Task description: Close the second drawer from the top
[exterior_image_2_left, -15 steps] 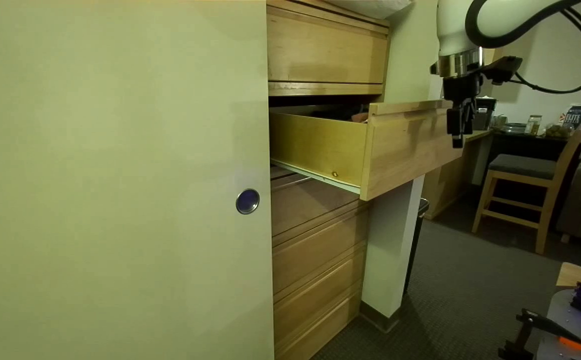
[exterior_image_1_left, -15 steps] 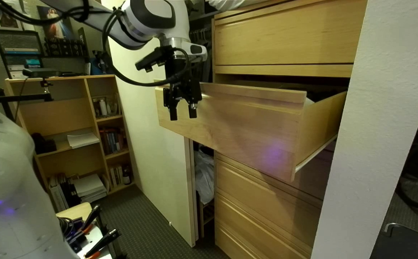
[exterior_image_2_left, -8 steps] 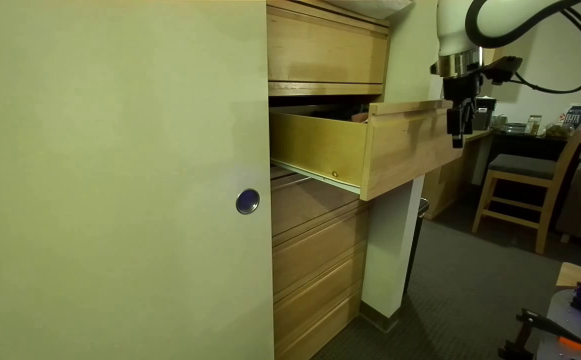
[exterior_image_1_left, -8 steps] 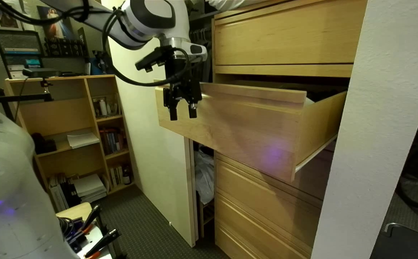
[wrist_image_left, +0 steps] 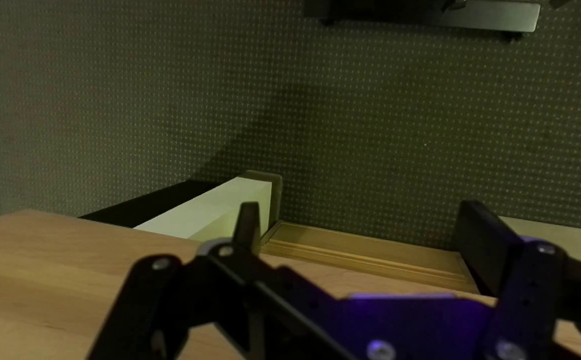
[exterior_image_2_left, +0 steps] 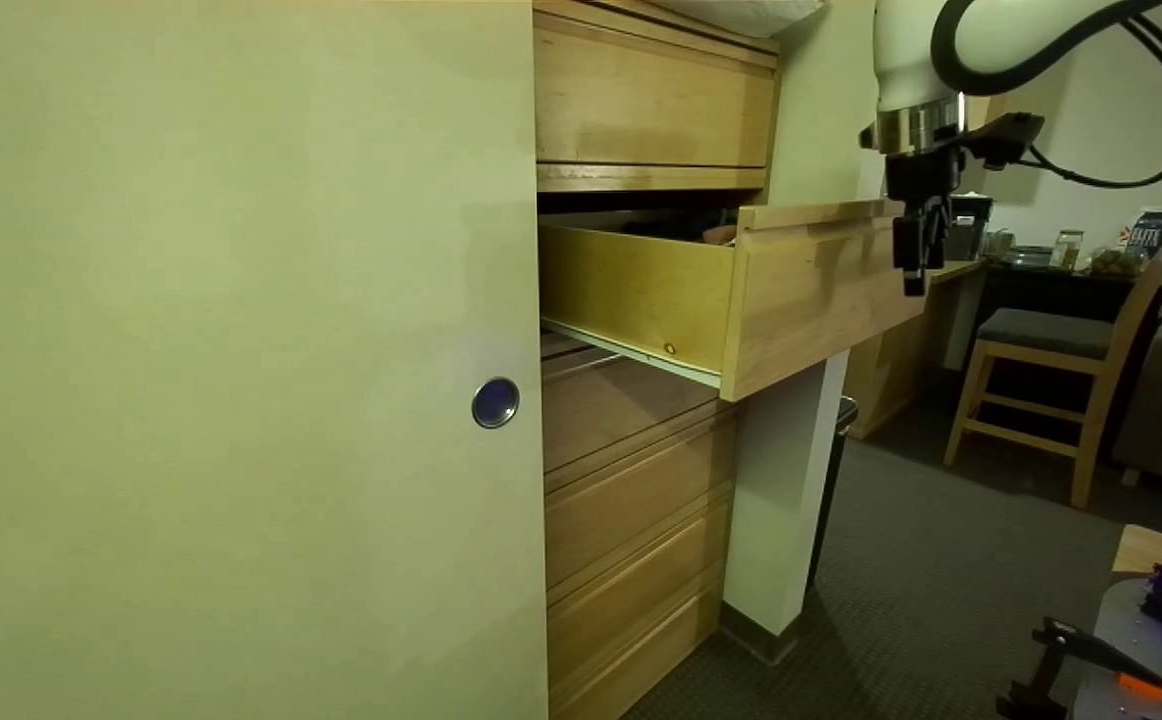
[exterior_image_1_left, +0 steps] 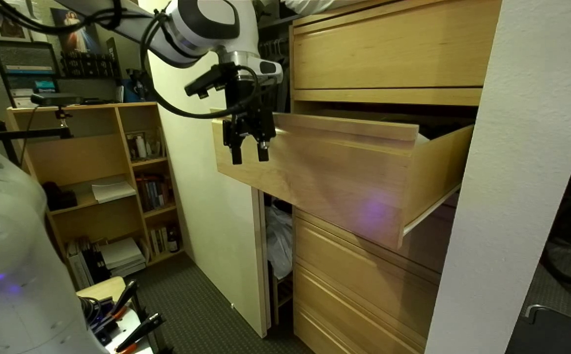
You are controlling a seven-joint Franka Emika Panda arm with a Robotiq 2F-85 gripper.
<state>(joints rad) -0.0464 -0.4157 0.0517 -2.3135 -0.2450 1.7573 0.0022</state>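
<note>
The second drawer from the top, pale wood with a plain flat front, is pulled far out of the chest in both exterior views [exterior_image_1_left: 334,172] [exterior_image_2_left: 821,310]. Dark contents show over its side wall. Its front also shows in the wrist view [wrist_image_left: 45,270], along the bottom. My gripper [exterior_image_1_left: 250,156] points down just in front of the drawer front, toward one end of it. It also shows in an exterior view [exterior_image_2_left: 921,275] and in the wrist view [wrist_image_left: 363,220]. Its jaws stand wide apart with nothing between them. I cannot tell whether it touches the front.
The top drawer [exterior_image_1_left: 388,49] is shut above. Lower drawer fronts [exterior_image_1_left: 364,260] are shut below. A pale sliding door [exterior_image_2_left: 241,350] and a white post [exterior_image_1_left: 511,172] flank the chest. A bookcase [exterior_image_1_left: 79,147] and a chair [exterior_image_2_left: 1046,330] stand farther off.
</note>
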